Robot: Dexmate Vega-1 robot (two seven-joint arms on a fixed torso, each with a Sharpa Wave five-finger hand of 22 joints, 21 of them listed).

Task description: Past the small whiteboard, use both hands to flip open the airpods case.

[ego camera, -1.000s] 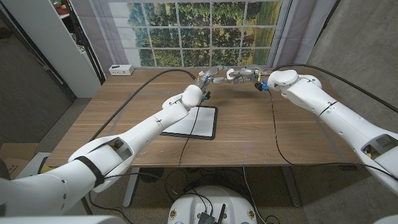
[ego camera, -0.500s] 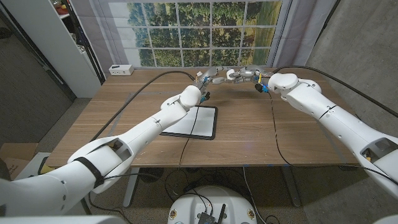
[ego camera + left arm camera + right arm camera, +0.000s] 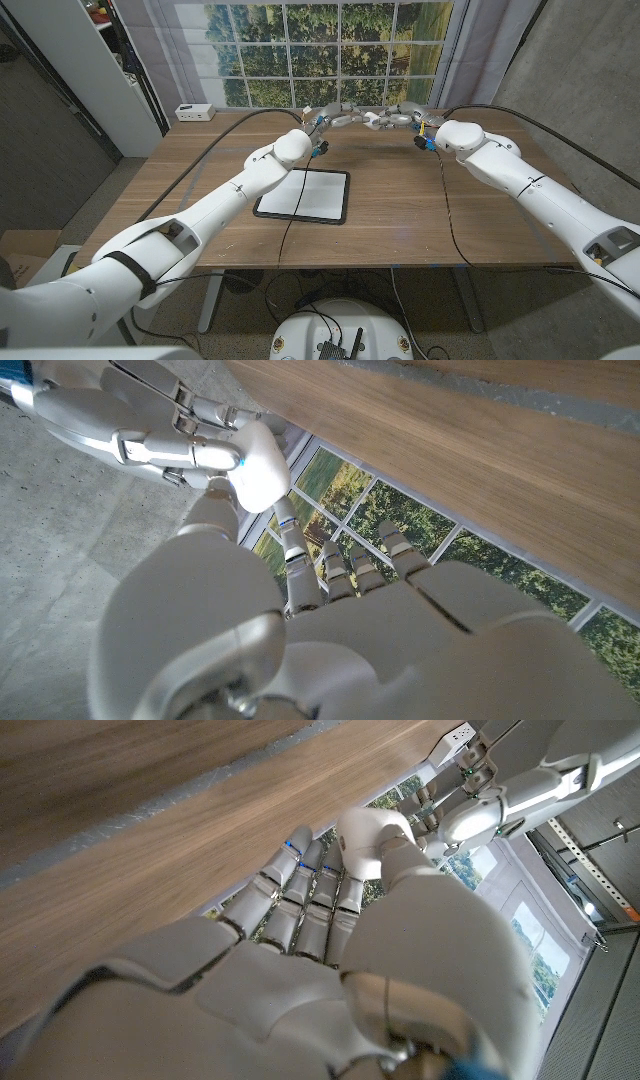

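While both arms reach to the far edge of the tabletop [image 3: 400,215], I see my left hand [image 3: 330,117] and right hand [image 3: 398,117] meeting fingertip to fingertip above the wood, just in front of the window [image 3: 320,50]. The airpods case [image 3: 258,460] is a small white rounded thing between them: in the left wrist view fingers from both hands touch it, and in the right wrist view it sits at the tip of my right hand's fingers [image 3: 300,885], with the left hand's fingers open on the other side. So only my right hand is holding the case, clear of the tabletop as far as I can tell. Whether its lid is open I cannot tell; I see no seam or gap. The small whiteboard [image 3: 303,194] lies flat on the wood, nearer the robot than the hands and well apart from them, under my left forearm. A white box [image 3: 194,112] sits at the far left corner.
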